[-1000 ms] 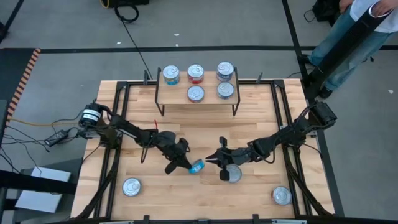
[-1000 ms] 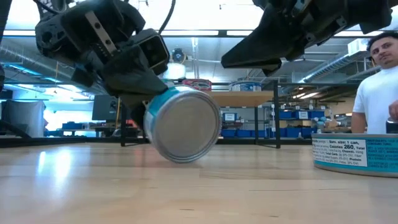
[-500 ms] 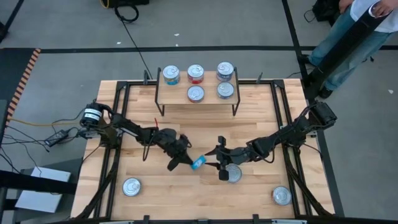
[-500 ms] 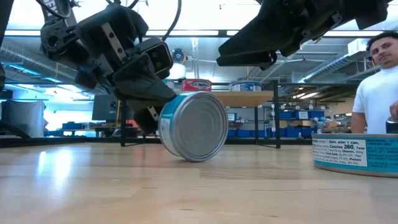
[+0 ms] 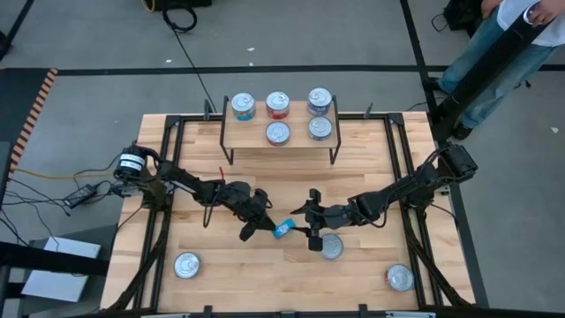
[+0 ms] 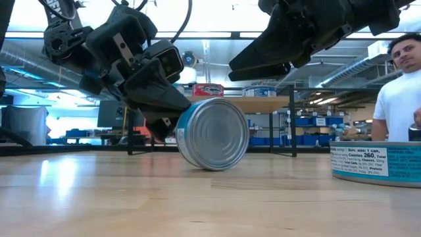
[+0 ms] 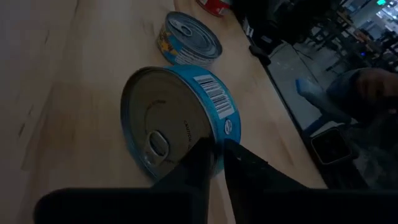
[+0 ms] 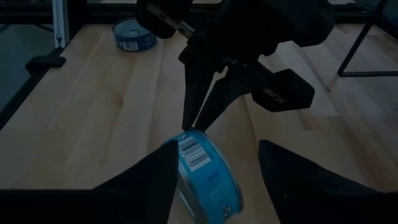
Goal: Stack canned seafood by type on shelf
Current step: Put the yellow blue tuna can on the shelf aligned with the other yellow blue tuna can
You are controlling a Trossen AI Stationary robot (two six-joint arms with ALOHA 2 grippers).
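Blue-labelled can (image 5: 282, 230) stands tipped on its edge on the wooden tabletop (image 5: 265, 274), near the table's middle, between the two grippers. The left gripper (image 5: 256, 226) pinches the can's rim: in the left wrist view its two dark fingers (image 7: 205, 163) lie almost together, with only a thin slit between them, and the lid edge sits in that slit. The can's silver pull-tab lid (image 7: 163, 130) faces that wrist camera, and its barcode label (image 7: 214, 102) runs round the side. In the low view the can's flat silver end (image 6: 216, 133) faces the camera, with the left gripper's tips against its upper left edge.

The right gripper (image 5: 309, 229) hangs just on the other side of this can, its jaws spread wide and holding nothing. In the right wrist view its two fingers (image 8: 152, 180) straddle the can, one on each side, without clearly touching it. A second can (image 5: 331, 246), upright, sits just beside the right gripper's lower finger; its teal printed label (image 6: 378, 164) shows in the low view.

Farther from the jaws, two more cans (image 5: 186, 265) (image 5: 400, 278) stand near the table's front corners. Beyond both grippers, at the far edge, the shelf (image 5: 249, 134) carries five cans: blue-sided (image 5: 242, 107), red-sided (image 5: 278, 104) and blue-sided (image 5: 320, 101) in the back row, and two (image 5: 278, 132) (image 5: 320, 128) in front of them. A person (image 6: 402, 85) stands beyond the table's far right corner.
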